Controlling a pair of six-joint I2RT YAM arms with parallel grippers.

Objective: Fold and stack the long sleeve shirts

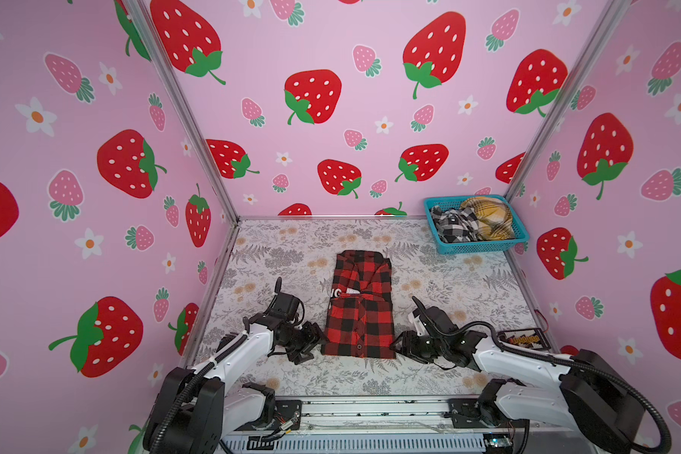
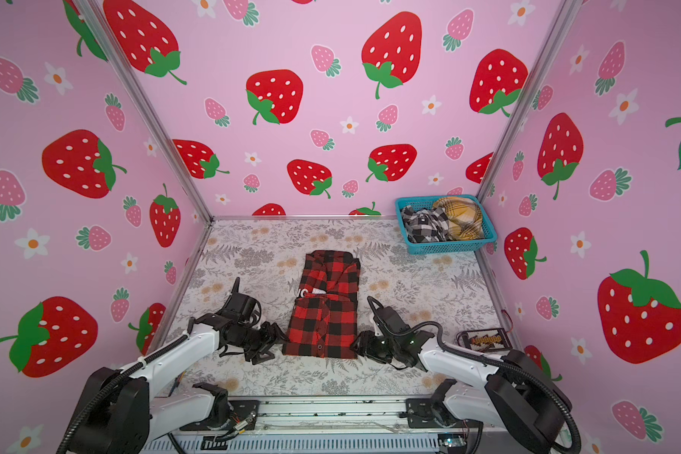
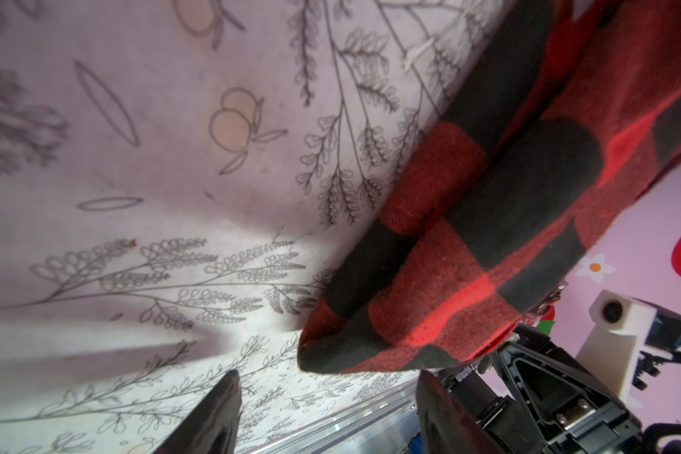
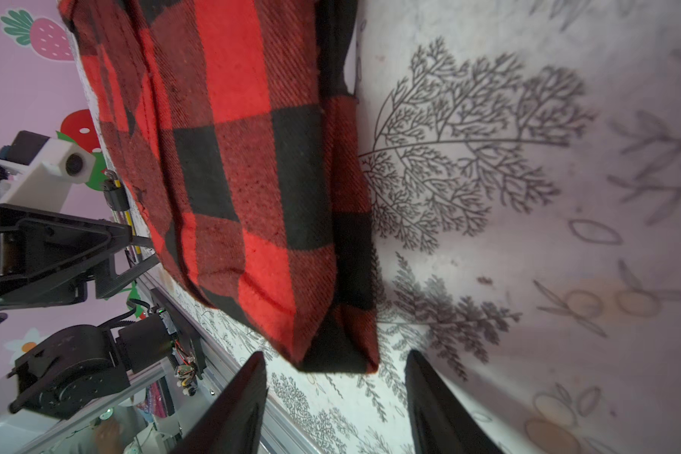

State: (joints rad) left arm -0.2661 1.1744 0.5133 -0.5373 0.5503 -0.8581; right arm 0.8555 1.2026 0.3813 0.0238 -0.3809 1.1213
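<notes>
Robot lab test booth, pink strawberry-print wall panels (image 1: 331,39) in aluminium framing (image 1: 188,118), floral-covered tabletop (image 1: 291,243), white robot arms (image 1: 248,346) mounted on a metal rail (image 1: 370,412), exposed wiring

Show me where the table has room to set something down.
Bare table: between the left wall and the red shirt, and between shirt, basket and right wall. Crowded: the shirt's near corners, flanked by the left tool and right tool.

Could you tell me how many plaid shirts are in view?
3: a folded red-and-black checked shirt in the middle, plus a black-and-white plaid shirt and a yellow plaid shirt in the blue plastic basket; more may hide underneath.
</notes>
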